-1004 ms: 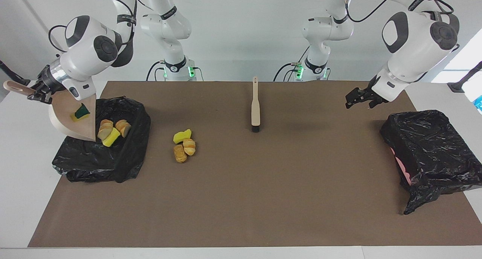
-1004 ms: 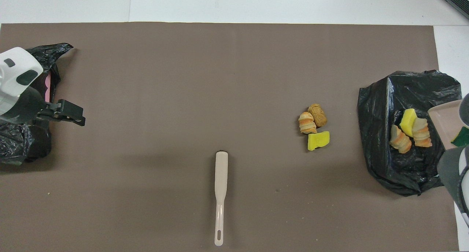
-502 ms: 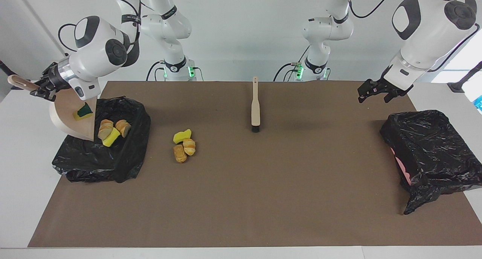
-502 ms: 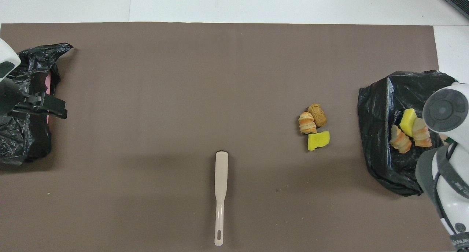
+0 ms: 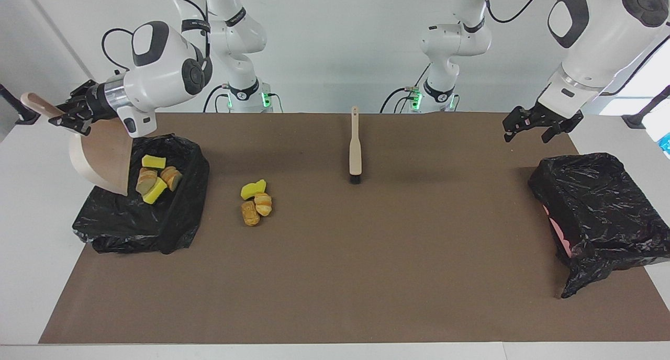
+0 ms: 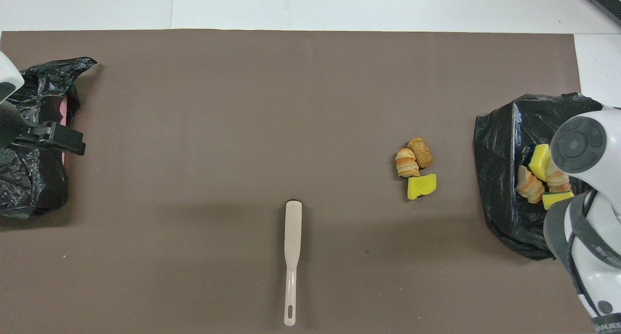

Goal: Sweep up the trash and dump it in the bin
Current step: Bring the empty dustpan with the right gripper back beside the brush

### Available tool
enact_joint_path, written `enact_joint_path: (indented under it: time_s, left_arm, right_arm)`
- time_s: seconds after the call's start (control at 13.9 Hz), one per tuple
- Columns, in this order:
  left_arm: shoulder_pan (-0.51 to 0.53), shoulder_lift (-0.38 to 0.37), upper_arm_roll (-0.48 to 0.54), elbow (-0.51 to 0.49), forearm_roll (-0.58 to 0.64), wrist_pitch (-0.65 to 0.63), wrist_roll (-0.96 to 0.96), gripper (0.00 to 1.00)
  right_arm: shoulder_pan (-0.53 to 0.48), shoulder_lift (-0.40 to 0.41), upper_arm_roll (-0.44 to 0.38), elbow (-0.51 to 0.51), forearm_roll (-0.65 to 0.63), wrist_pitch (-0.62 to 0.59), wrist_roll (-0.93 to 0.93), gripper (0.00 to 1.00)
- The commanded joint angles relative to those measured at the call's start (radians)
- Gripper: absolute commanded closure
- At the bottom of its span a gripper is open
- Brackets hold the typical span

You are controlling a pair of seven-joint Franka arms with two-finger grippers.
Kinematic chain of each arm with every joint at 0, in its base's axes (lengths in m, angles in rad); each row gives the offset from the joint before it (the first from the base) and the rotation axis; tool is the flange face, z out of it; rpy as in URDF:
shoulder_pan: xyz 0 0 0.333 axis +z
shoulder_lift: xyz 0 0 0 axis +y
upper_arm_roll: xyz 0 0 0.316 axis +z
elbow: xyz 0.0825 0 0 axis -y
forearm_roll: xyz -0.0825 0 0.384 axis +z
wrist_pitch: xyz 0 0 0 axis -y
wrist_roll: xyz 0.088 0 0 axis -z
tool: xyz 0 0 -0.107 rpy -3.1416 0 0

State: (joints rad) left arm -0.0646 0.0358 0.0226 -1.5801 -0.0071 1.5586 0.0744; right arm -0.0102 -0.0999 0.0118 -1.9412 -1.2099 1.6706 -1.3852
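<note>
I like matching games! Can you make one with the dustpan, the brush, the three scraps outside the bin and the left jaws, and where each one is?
Things:
1. dustpan
2. brush
3. three loose scraps
4. left gripper

Places:
A. lying on the brown mat, mid-table
B. open in the air, holding nothing
C. on the mat beside the bin that holds scraps
D. tilted over that bin, held by the right gripper

Pairs: 1-D, 2-A, 3-C, 4-B

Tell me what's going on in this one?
The right end effector holds the beige dustpan tipped over the black-lined bin; four scraps lie inside. Three more scraps sit on the brown mat, the brush lies unheld, and the left end effector waits open above the second bin.
</note>
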Motion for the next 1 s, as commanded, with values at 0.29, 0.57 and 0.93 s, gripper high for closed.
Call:
enact_joint_path:
  time_s: [0.29,0.57,0.93]
  left_arm:
    - [-0.001,-0.023,-0.006,-0.001,0.015,0.014,0.018,0.00]
    - [0.011,-0.023,-0.006,-0.001,0.015,0.014,0.016,0.00]
    - [0.014,-0.030,-0.004,-0.005,0.016,0.005,0.016,0.00]
  right_arm:
    - [0.007,-0.063,0.077,0.185,0.488,-0.221,0.392,1.00]
    - [0.009,-0.064,0.154,0.203,0.754,-0.235,0.783,1.00]
    - [0.105,0.027,0.197,0.206,0.948,-0.222,1.396,1.00]
